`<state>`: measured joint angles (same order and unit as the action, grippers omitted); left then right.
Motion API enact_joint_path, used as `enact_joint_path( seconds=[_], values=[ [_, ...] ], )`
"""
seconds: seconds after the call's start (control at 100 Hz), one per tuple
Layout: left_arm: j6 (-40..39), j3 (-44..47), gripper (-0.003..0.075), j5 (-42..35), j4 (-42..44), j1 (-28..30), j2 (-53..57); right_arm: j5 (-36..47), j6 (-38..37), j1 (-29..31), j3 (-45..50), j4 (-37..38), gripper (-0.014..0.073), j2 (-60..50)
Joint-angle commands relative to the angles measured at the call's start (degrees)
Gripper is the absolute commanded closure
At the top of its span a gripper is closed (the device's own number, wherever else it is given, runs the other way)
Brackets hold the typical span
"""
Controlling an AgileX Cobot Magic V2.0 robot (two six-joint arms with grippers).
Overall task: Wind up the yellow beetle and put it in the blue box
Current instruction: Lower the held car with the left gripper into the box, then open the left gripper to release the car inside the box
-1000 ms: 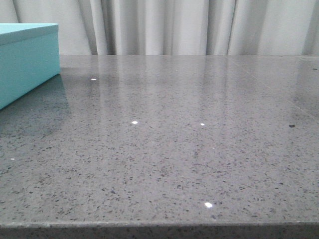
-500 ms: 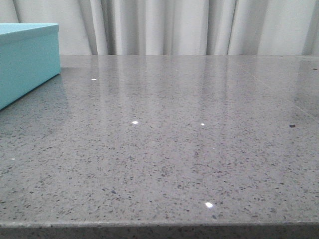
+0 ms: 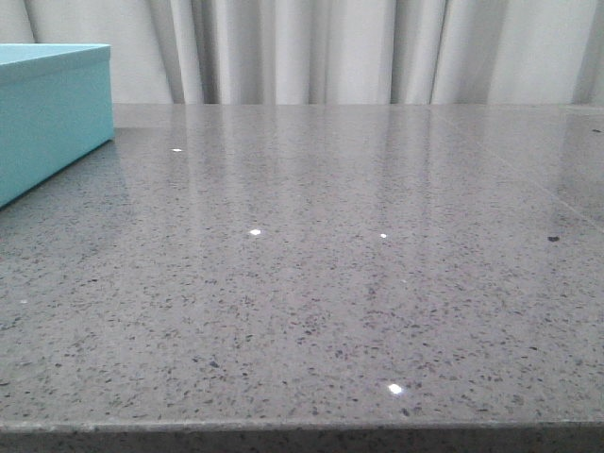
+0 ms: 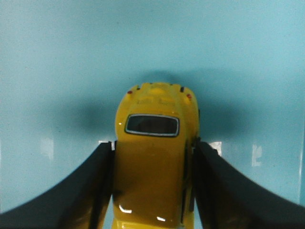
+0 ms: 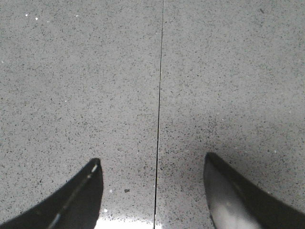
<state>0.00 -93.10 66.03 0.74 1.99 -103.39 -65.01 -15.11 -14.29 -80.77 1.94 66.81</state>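
Observation:
The yellow beetle (image 4: 155,157) sits between the two black fingers of my left gripper (image 4: 153,145), which is shut on its sides. Behind the car the whole left wrist view is the turquoise surface of the blue box (image 4: 71,62), with the car's shadow on it. The blue box (image 3: 47,113) also shows at the far left of the front view, cut off by the frame edge. My right gripper (image 5: 152,164) is open and empty over bare grey table. Neither arm shows in the front view.
The grey speckled stone table (image 3: 330,283) fills the front view, its front edge along the bottom. A thin dark seam (image 5: 158,119) in the table runs between the right fingers. White curtains (image 3: 359,47) hang behind the table.
The dark shadow on the table beside the blue box has faded a little. Nothing else in the front view has moved.

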Motion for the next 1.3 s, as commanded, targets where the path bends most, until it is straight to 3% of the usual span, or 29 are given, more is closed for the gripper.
enact_joint_path(
  seconds=[0.0, 0.3, 0.72, 0.92, 1.16, 1.29],
  values=[
    [0.00, -1.59, 0.0501, -0.96, -0.31, -0.06, 2.63, 3.29, 0.58, 0.09, -1.17, 0.56, 0.0126, -1.49],
    [0.97, -1.59, 0.0300, -0.96, -0.31, -0.06, 2.63, 3.35, 0.58, 0.09, -1.17, 0.56, 0.0126, -1.49],
    [2.75, -2.09, 0.0295, -2.58, -2.21, -0.06, 8.39, 4.76, 2.21, 0.09, -0.34, 0.56, 0.0127, -3.41],
    [3.59, -0.95, 0.0375, -6.01, -4.90, -0.06, 16.56, 8.02, 2.26, 0.09, 4.15, 1.24, 0.0158, -8.48],
    [5.68, 6.04, 0.0606, -9.40, -8.15, -0.06, 27.77, 10.54, 2.26, 0.09, 11.25, 1.24, 0.0496, -14.49],
    [5.68, 12.97, 0.0721, -11.63, -9.16, -0.06, 34.13, 12.13, 2.26, 0.09, 14.74, 1.24, 0.0637, -18.09]
  ],
)
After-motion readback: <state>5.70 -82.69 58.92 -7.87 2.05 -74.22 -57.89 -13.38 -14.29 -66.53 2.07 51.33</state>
